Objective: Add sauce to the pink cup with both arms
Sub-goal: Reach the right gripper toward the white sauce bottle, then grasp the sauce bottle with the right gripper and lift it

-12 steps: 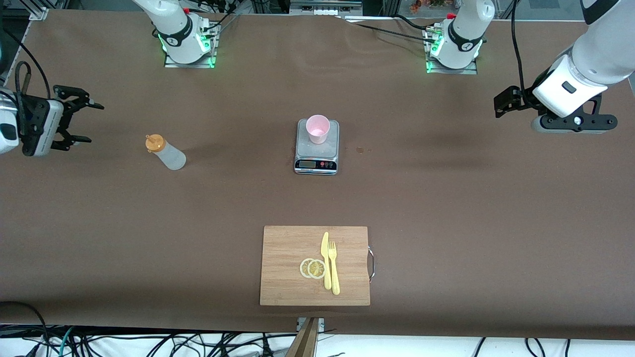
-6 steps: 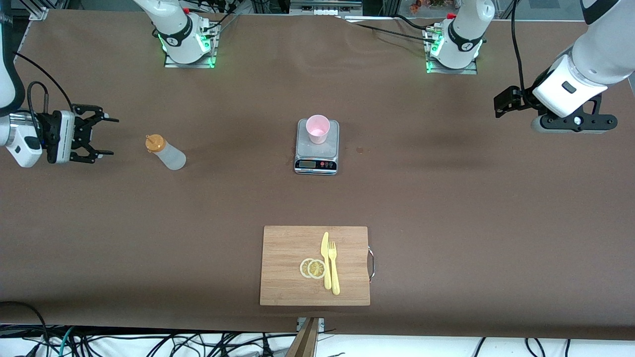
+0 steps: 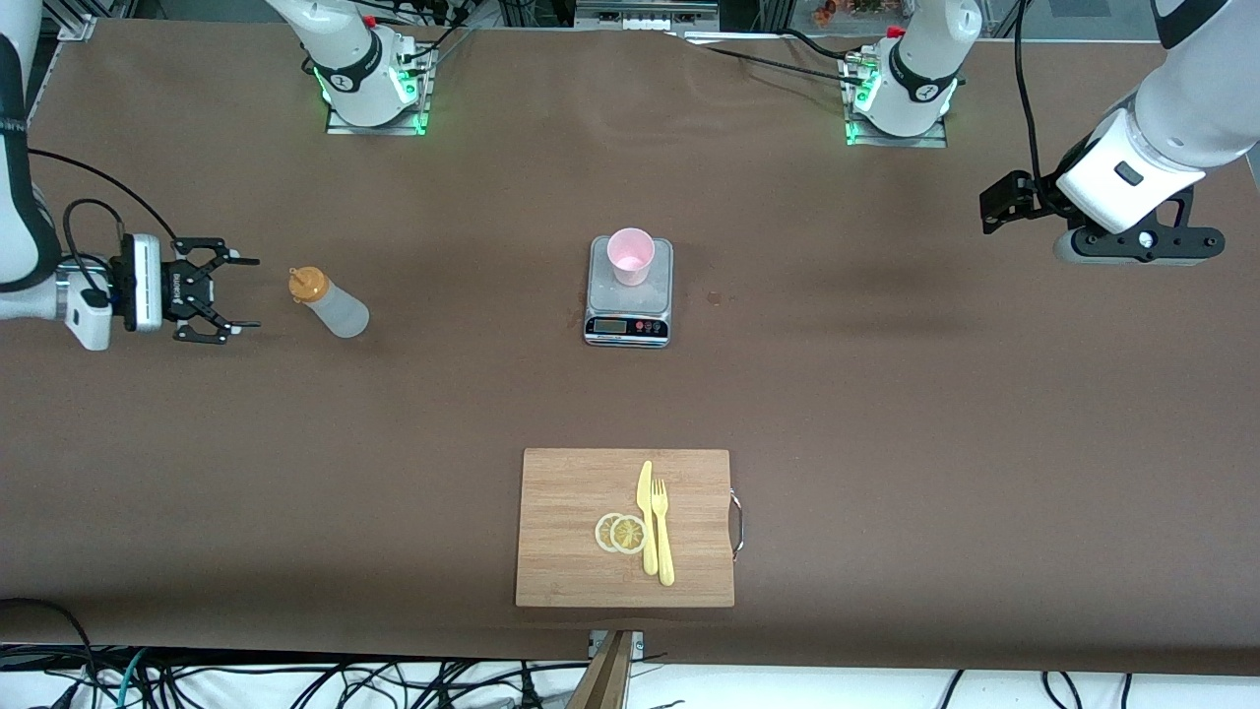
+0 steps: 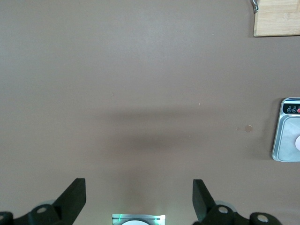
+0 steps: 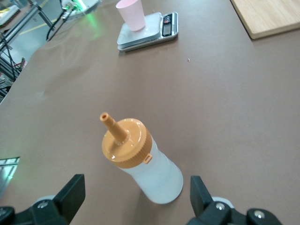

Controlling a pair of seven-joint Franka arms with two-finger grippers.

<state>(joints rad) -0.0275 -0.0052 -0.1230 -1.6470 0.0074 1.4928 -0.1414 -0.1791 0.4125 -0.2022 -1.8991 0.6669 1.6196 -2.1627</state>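
Sauce [image 3: 330, 303]: upright on the surface [image 3: 886, 414], toward the right arm's end from the scale [image 3: 629, 292].
Pink cup [image 3: 630, 256]: on the scale.
Right hand [image 3: 234, 292]: spread, beside the sauce.
Left hand [image 4: 139, 199]: spread, waiting over the surface.

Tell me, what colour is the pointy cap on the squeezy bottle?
Orange, on the small translucent whitish plastic squeeze bottle; clearest in the right wrist view.

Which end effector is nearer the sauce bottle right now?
Right. The right end effector is open beside the sauce bottle, not touching; the left end effector waits at the left arm's end of the table.
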